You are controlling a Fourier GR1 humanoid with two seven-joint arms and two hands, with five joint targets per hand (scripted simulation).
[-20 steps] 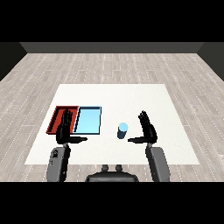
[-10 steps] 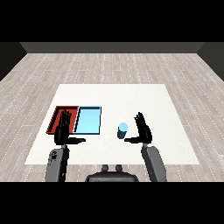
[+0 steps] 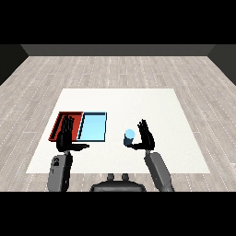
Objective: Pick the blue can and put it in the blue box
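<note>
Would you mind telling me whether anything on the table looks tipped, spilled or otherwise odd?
Nothing stands out. The blue can stands upright on the table beside the right hand, and the red tray and blue tray lie side by side, squarely aligned.

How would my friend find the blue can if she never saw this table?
Look at the white table, then at the two trays side by side on its left part. Just right of the blue tray, by the right hand, stands the can: the only small, round, upright thing there.

can (image 3: pixel 129 137) right of trays (image 3: pixel 94 115), on table (image 3: pixel 138 101)
</note>
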